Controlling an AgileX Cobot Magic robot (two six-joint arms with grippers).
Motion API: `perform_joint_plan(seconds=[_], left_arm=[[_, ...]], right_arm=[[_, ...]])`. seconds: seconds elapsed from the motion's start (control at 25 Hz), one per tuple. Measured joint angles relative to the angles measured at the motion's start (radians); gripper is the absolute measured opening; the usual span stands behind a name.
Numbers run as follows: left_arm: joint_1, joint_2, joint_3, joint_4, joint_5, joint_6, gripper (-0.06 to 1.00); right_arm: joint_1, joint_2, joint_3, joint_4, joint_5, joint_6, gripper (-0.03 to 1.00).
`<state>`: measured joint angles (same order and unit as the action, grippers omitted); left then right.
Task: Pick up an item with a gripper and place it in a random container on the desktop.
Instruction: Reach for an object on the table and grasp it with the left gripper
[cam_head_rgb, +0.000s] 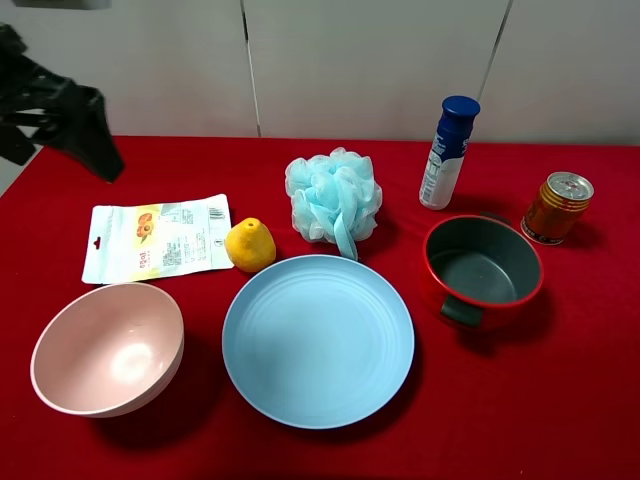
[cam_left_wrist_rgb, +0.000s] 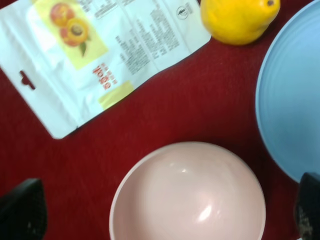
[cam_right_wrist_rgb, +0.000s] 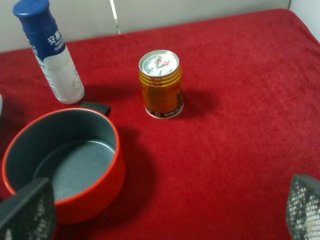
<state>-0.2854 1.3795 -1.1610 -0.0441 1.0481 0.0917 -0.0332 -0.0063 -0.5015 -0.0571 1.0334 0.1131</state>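
Observation:
The yellow-orange lemon (cam_head_rgb: 250, 245) lies on the red cloth desktop (cam_head_rgb: 560, 400), just beyond the far left rim of the large light blue plate (cam_head_rgb: 318, 340). The left wrist view shows the lemon (cam_left_wrist_rgb: 239, 20) and the plate's edge (cam_left_wrist_rgb: 295, 100). My left arm (cam_head_rgb: 68, 118) hangs high at the far left, well away from the lemon. My left gripper (cam_left_wrist_rgb: 165, 215) is open wide and empty above the pink bowl. My right gripper (cam_right_wrist_rgb: 165, 212) is open and empty, out of the exterior view, near the red pot.
A pink bowl (cam_head_rgb: 108, 348) stands front left, with a white snack packet (cam_head_rgb: 157, 238) behind it. A pale blue mesh sponge (cam_head_rgb: 333, 197) lies behind the plate. A red pot (cam_head_rgb: 483, 270), a blue-capped bottle (cam_head_rgb: 448, 152) and an orange can (cam_head_rgb: 557, 207) stand at the right.

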Motion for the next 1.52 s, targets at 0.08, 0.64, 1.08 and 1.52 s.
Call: perform_joint_plan(seconds=[0.08,0.64,1.08,1.52], left_arm=[[-0.031,0.046,-0.028,0.019,0.0,-0.028,0.99],[-0.201,0.371,-0.232,0.072,-0.005,-0.23,0.99],[-0.257,0.62,-0.395,0.113,-0.007,-0.329,0.99],[-0.257,0.751,-0.441,0.103,-0.038,-0.354,0.98]], right_arm=[[0.0,0.0,0.0,0.0,0.0,0.0,0.69],[0.0,0.0,0.0,0.0,0.0,0.0,0.69],[0.0,0.0,0.0,0.0,0.0,0.0,0.69],[0.0,0.0,0.0,0.0,0.0,0.0,0.69]])
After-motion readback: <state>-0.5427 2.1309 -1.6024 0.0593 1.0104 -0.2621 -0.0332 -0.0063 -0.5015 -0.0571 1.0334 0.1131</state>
